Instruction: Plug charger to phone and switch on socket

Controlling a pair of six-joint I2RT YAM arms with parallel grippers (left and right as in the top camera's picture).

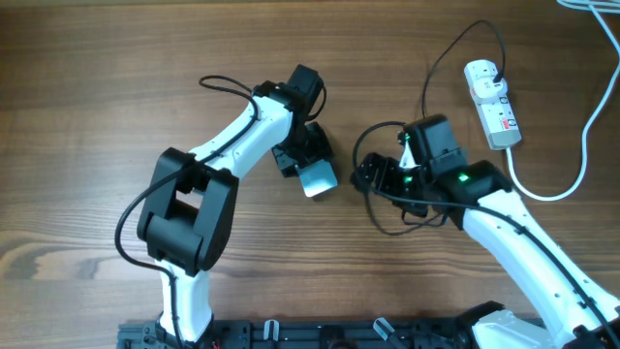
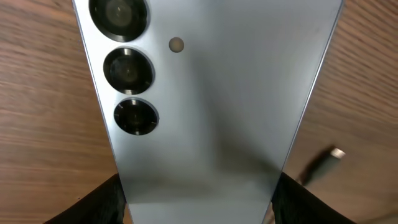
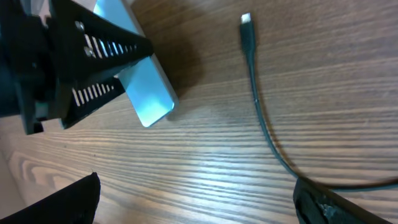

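Observation:
My left gripper [image 1: 308,160] is shut on the phone [image 1: 319,179] and holds it by its long edges, tilted above the table. In the left wrist view [image 2: 199,208] the phone [image 2: 211,93] shows its silver-blue back with three lenses; the screen is hidden. The charger cable's plug tip [image 3: 246,20] lies loose on the wood just right of the phone [image 3: 149,93], and also shows in the left wrist view [image 2: 336,153]. My right gripper [image 3: 199,205] is open above the table, the cable [image 3: 267,134] running past its right finger. The socket [image 1: 494,105] lies far right.
A thick white cord [image 1: 581,145] curves from the socket to the table's right edge. The black cable [image 1: 387,218] loops around my right gripper [image 1: 373,176]. A white adapter [image 1: 481,73] sits in the socket's far end.

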